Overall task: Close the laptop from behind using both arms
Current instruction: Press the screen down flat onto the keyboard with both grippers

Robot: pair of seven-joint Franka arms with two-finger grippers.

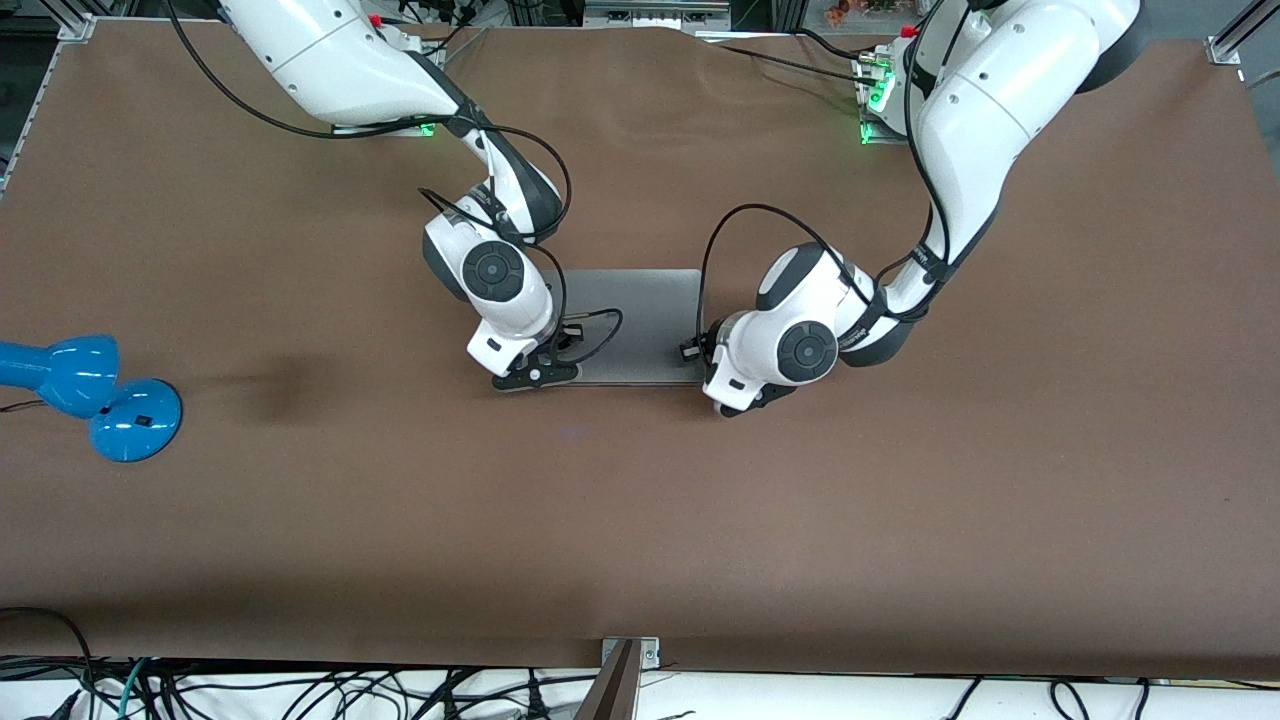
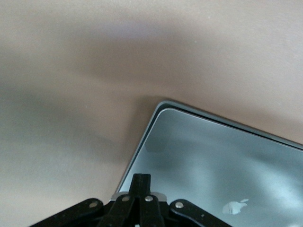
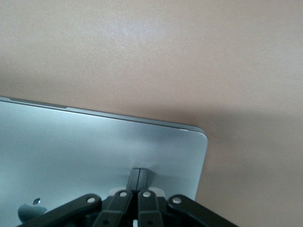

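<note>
you've got the blue lamp parked at the right arm's end of the worktop, well apart from the action, ignore it.

moving across: right arm's tool sits on the laptop lid, at the corner nearest the front cam toward the right arm's end. right wrist view shows its fingers pressed together, tip down on the lid, pinching nothing. lid edge looks flush w/ the base there, no gap visible.

laptop itself lies mid-worktop, between the two arms, flat. lid looks fully down in front view: only grey lid showing, no keyboard or screen. so closing looks done or as good as done imo; what's left is prob just lifting both tools off, maybe a last press if the seam isn't fully seated.

orientation: long axis runs from the right arm's end to the left arm's end, parallel w/ the worktop's front edge. apple logo faces up. can't tell which long edge has the hinge.

left arm's tool is at the other cam-side corner, toward the left arm's end. left wrist view: fingers closed together too, touching the lid near its rounded corner, gripping nothing.
</note>
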